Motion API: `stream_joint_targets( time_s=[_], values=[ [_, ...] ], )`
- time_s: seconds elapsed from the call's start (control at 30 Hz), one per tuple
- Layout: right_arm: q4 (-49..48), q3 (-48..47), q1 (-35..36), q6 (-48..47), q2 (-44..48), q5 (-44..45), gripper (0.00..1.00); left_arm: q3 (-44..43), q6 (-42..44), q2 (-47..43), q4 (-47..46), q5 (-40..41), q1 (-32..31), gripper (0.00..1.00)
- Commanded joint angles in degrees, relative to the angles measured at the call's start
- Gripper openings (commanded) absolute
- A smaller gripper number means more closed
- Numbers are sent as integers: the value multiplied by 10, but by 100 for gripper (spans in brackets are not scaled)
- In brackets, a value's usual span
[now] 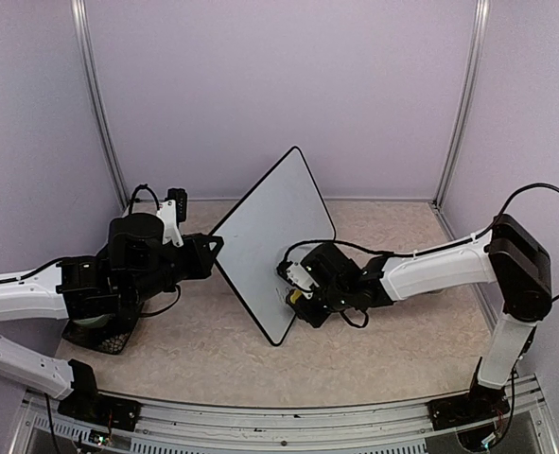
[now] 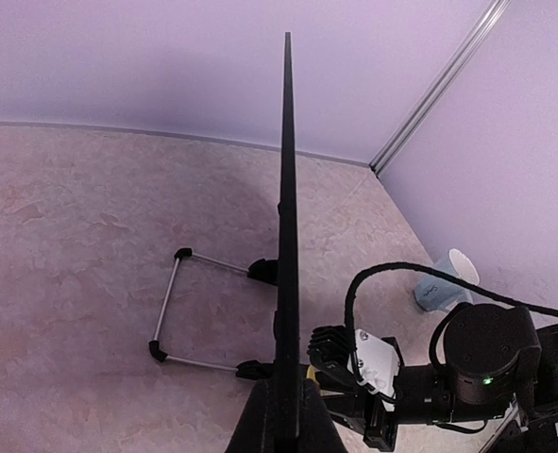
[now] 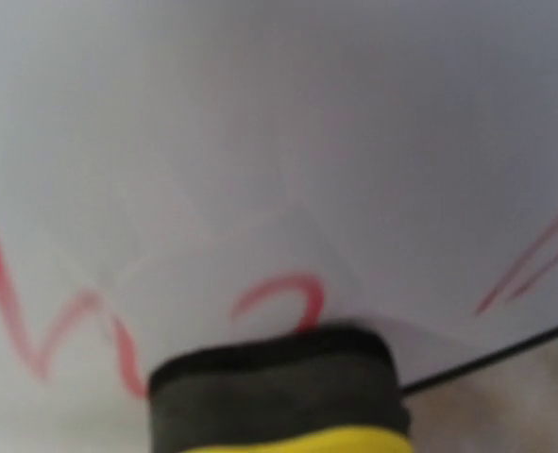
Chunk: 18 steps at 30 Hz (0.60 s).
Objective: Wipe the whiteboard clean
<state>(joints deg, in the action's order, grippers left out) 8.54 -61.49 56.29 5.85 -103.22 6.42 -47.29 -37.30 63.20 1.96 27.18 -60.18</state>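
The whiteboard [image 1: 271, 236] is held tilted, one corner down, over the middle of the table, white with a thin black frame. My left gripper [image 1: 215, 246] is shut on its left edge. In the left wrist view the whiteboard [image 2: 286, 189] shows edge-on as a black line, and the left gripper [image 2: 286, 389] clamps it from both sides. My right gripper [image 1: 294, 293] is shut on a yellow eraser [image 3: 274, 392] with a black felt face, pressed against the board's lower right part. Red handwriting [image 3: 283, 293] crosses the board face above the felt, with more strokes to the left and right.
The board's wire foot [image 2: 170, 307] sticks out in the air over the beige tabletop. A pale blue cup [image 2: 446, 283] stands by the right wall. A black mesh object [image 1: 99, 336] lies under my left arm. Purple walls with metal posts [image 1: 99, 104] close in the back and sides.
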Motion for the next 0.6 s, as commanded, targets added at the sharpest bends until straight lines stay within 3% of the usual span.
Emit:
stream_joint_targets(
  time_s=[0.0,0.57],
  values=[
    [-18,15,0,7,-10,-18,0,2,-24,0,-16,-22,-4,0],
    [-17,-113,5,-33,31,-22,0,5,-27,-1,-16,-21,-3,0]
  ],
)
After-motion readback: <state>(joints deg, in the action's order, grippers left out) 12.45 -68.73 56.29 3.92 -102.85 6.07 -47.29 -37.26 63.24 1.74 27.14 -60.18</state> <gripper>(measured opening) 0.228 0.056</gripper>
